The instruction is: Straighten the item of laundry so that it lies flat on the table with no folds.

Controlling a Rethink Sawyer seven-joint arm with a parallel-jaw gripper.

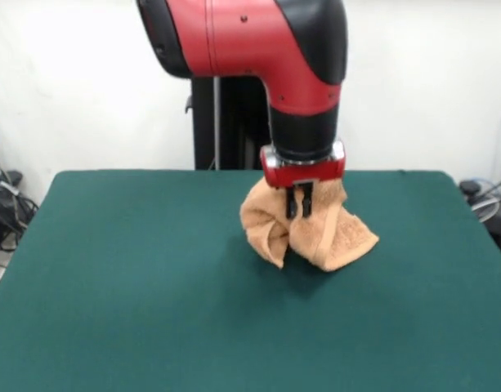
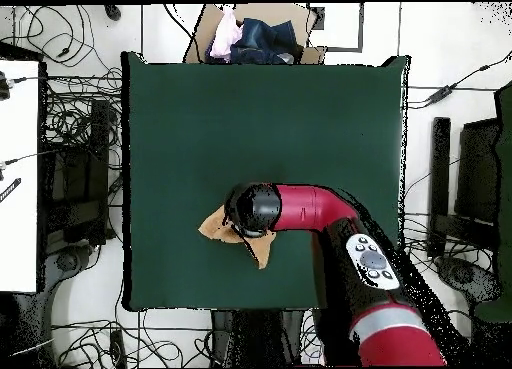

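The peach-orange towel [image 1: 332,233] hangs bunched and folded from my gripper [image 1: 298,208], its lower folds resting on the green table [image 1: 136,286]. The two black fingers are closed together on the towel's upper part. In the overhead view the arm's head covers most of the towel [image 2: 215,225], which shows as crumpled corners at its left and below it. The gripper itself is hidden under the arm there. The table [image 2: 200,115] is much larger than the towel. The towel's label does not show.
A cardboard box with clothes [image 2: 250,37] stands beyond the table's far edge in the overhead view. Cables and equipment [image 2: 60,185] lie on the floor around the table. The black pedestal [image 1: 225,122] stands behind the table.
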